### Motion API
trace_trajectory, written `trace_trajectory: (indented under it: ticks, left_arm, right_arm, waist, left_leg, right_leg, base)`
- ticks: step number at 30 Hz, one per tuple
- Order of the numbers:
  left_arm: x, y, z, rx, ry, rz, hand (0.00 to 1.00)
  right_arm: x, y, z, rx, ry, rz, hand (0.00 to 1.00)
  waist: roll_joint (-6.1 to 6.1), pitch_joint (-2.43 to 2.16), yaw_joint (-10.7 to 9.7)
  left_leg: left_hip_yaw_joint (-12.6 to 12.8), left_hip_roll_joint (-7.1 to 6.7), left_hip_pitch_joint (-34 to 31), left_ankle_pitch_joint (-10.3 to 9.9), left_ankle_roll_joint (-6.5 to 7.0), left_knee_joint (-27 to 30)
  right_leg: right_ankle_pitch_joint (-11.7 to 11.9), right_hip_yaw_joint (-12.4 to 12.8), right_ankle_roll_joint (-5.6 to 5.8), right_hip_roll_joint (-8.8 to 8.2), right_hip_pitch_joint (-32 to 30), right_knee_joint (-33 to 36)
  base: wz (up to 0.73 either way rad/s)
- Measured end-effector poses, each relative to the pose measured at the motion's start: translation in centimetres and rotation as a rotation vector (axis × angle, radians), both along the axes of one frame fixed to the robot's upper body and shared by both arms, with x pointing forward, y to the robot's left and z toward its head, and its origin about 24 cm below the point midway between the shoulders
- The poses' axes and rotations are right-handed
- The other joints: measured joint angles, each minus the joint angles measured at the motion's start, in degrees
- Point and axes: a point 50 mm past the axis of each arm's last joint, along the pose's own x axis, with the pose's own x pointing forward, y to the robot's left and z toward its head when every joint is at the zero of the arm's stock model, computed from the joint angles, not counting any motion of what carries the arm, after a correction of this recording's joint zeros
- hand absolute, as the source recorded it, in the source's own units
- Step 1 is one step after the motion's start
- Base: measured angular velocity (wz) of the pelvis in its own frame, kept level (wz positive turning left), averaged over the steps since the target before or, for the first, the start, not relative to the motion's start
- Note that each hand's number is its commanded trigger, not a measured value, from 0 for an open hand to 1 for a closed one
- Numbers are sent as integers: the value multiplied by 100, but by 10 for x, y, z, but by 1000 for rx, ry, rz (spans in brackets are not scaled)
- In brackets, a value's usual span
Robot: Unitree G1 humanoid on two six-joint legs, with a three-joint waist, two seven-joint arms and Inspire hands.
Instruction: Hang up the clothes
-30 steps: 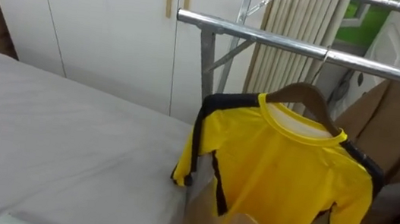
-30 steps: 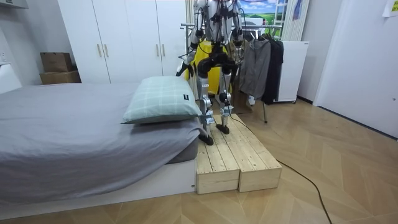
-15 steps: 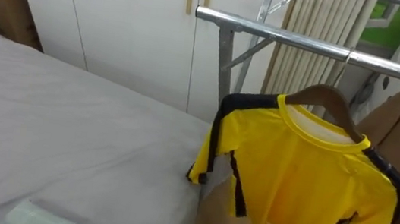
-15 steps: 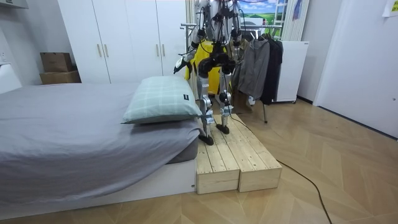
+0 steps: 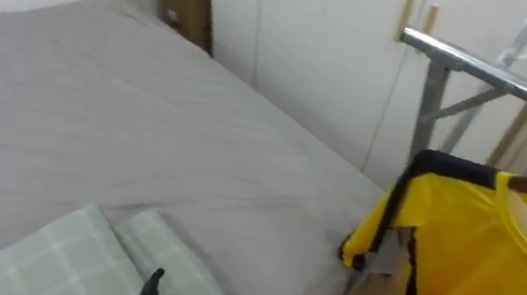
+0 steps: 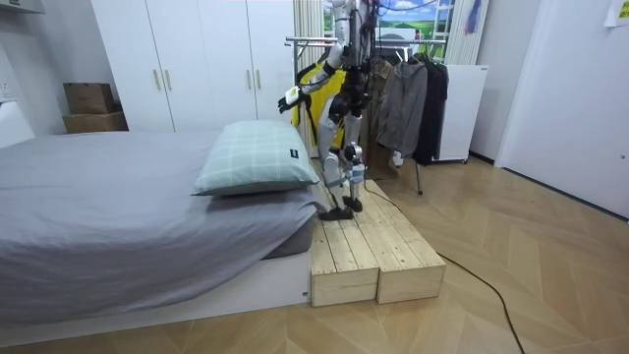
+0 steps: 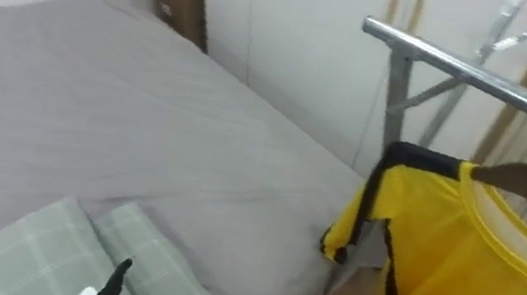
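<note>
Yellow shirt (image 5: 491,266) cut off by right and bottom edges; left hand (image 5: 152,283) mostly below bottom edge

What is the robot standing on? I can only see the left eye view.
Observer: It stands on a wooden platform right beside the bed.
Operator: Is anything else hanging by the yellow shirt?
Observer: Yes. Grey and black clothes hang on the same rack, on the room view's right of the shirt.
</note>
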Motion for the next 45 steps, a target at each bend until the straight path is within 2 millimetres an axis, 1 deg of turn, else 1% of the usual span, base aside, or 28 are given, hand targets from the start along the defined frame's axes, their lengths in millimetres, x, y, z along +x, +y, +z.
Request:
trace_trajectory:
  ticks: [1,3,4,5,6,7,8,9,10,11,12,13,14,15,16,17,18,20,21,22,24,26,31,33,37,39,42,45]
  left_arm:
    - [0,-1,0,-1,-1,-6,0]
    - [0,-3,0,-2,-5,-17,0]
    - [2,-3,1,-2,-10,-17,0]
    - [2,-3,1,-3,-12,-17,0]
    - [2,-4,1,-4,-11,-18,0]
    - [2,-5,1,-1,-10,-24,0]
    - [1,-6,1,-1,-9,-27,0]
    - [3,-6,1,4,-14,-37,0]
    - [4,-6,2,6,-18,-39,0]
    - [4,-6,2,11,-21,-43,0]
    - [3,-1,2,27,-19,-40,0]
    - [2,2,1,37,-12,-40,0]
    - [0,7,-2,53,3,-35,0]
    - [-2,12,-3,68,13,-25,0]
    - [-3,14,-4,76,14,-22,0]
    - [-4,18,-3,91,14,-21,0]
    - [-4,18,-4,92,19,-20,0]
    - [-3,15,-3,91,6,-15,0]
    - [-1,12,-3,85,-1,-13,0]
    - [0,11,-2,84,-4,-15,0]
    - [1,10,-2,85,-7,-16,0]
    - [1,12,-2,73,-7,3,0]
    - [3,12,-2,71,4,12,0]
    - [3,11,-2,75,13,6,0]
    - [6,6,-1,67,10,-12,0]
    - [4,1,-2,61,14,-32,0]
    - [6,-1,0,54,5,-34,0]
    - [8,2,3,53,-10,-25,0]
  right_arm:
    - [0,0,0,-1,0,-2,0]
    - [-2,-3,0,-8,6,-24,0]
    - [-2,-5,0,-16,13,-31,0]
    - [-3,-7,0,-20,18,-36,0]
    - [-3,-10,0,-28,26,-38,0]
    - [-4,-13,0,-35,31,-39,0]
    - [-5,-13,0,-37,32,-40,0]
    - [-6,-13,0,-37,39,-42,0]
    - [-8,-13,0,-37,45,-43,0]
    - [-9,-12,-1,-33,51,-41,0]
    - [-8,-10,-1,-30,49,-42,0]
    - [-8,-9,-2,-30,49,-42,0]
    - [-7,-7,-2,-36,50,-40,0]
    - [-5,-5,-2,-44,47,-40,0]
    - [-2,-3,-2,-47,42,-39,0]
    - [5,1,-1,-54,26,-33,0]
    - [9,1,-1,-61,15,-34,0]
    - [21,1,2,-79,-12,-27,0]
    - [30,3,4,-80,-37,0,0]
    - [34,4,6,-77,-49,15,0]
    - [41,11,7,-57,-73,94,0]
    - [41,13,7,-52,-66,135,0]
    - [34,13,5,-60,-41,154,0]
    - [25,11,2,-61,-15,136,0]
    - [13,5,0,-78,26,104,0]
    - [4,2,-2,-85,50,90,0]
    - [-5,0,-3,-76,67,51,0]
    - [-8,-1,-4,-53,68,19,0]
  waist:
    - [0,1,17]
    - [7,-14,32]
    - [5,-21,20]
    - [6,-23,41]
    - [17,-34,49]
    - [35,-43,19]
    - [36,-44,-2]
    - [10,-52,-69]
    - [1,-54,-89]
    - [-57,-64,-70]
    - [-79,-55,-6]
    - [-82,-53,9]
    - [-112,-54,9]
    - [-183,-73,31]
    - [-232,-68,36]
    - [-337,-25,42]
    - [-380,-42,18]
    - [-339,-64,101]
    - [-285,-33,129]
    - [-264,-22,161]
    - [-244,-46,182]
    - [-257,-44,174]
    - [-283,-27,100]
    - [-280,-17,-130]
    - [-192,-12,-178]
    - [-92,-33,-178]
    - [-40,-55,-244]
    - [-39,-55,-326]
  left_leg:
    - [53,-4,-1,-13,3,-3]
    - [127,-145,18,-90,63,-14]
    - [105,-241,21,-101,85,-75]
    - [50,-324,16,-104,111,-131]
    - [-150,-482,-6,-139,184,-269]
    - [-454,-655,-20,-180,259,-352]
    - [-603,-732,-29,-163,308,-384]
    - [-899,-891,5,-92,398,-475]
    - [-1031,-927,36,-39,440,-506]
    - [-1292,-998,43,17,462,-571]
    - [-1515,-1007,34,57,453,-608]
    - [-1643,-1004,30,83,439,-623]
    - [-1901,-996,34,125,406,-663]
    - [-2113,-999,37,162,349,-722]
    - [-2215,-1001,32,181,315,-742]
    - [-2423,-1041,6,206,238,-769]
    - [-2647,-1078,-35,200,164,-772]
    - [-2872,-1038,-97,223,23,-797]
    - [-2907,-967,-99,272,-51,-857]
    - [-2926,-943,-99,291,-81,-872]
    - [-2946,-855,-23,372,-193,-1039]
    - [-2939,-815,26,456,-241,-1077]
    - [-2951,-738,-50,433,-283,-1012]
    - [-2963,-727,-123,401,-327,-903]
    - [-2973,-737,-198,400,-327,-858]
    - [-2974,-753,-141,402,-327,-923]
    - [-2953,-793,9,403,-326,-1035]
    - [-2935,-819,140,441,-322,-1136]
  right_leg:
    - [-37,-136,23,-50,6,66]
    - [-222,-628,151,-308,61,372]
    - [-313,-819,227,-484,75,590]
    - [-358,-911,266,-582,96,721]
    - [-430,-1067,376,-788,184,1004]
    - [-463,-1046,426,-996,196,1408]
    - [-452,-847,413,-1106,144,1651]
    - [-373,-135,370,-1261,-70,2152]
    - [-366,235,368,-1274,-204,2312]
    - [-430,930,455,-1189,-378,2262]
    - [-454,1456,508,-1083,-520,2006]
    - [-436,1653,542,-1002,-554,1784]
    - [-334,2011,580,-881,-552,1223]
    - [-51,2278,640,-790,-545,577]
    - [149,2375,659,-752,-535,294]
    - [587,2588,734,-658,-522,-2]
    - [790,2654,811,-559,-491,-66]
    - [776,2534,750,-386,-384,-233]
    - [786,2479,690,-307,-323,-312]
    - [778,2470,658,-278,-327,-308]
    - [718,2516,565,-181,-308,-279]
    - [678,2483,515,-145,-251,-280]
    - [566,2275,459,-69,-171,-296]
    - [519,2029,471,-51,-54,-327]
    - [457,2049,483,-34,-32,-332]
    - [444,2160,475,-7,43,-417]
    - [370,2291,484,2,165,-517]
    - [366,2419,488,4,267,-525]
  base:
    - [123]
    - [126]
    - [106]
    - [99]
    - [105]
    - [114]
    - [138]
    - [119]
    - [138]
    - [112]
    - [106]
    - [107]
    - [107]
    - [104]
    - [95]
    - [102]
    - [97]
    - [50]
    - [18]
    - [13]
    - [10]
    - [12]
    - [23]
    - [61]
    - [20]
    - [6]
    - [2]
    - [1]
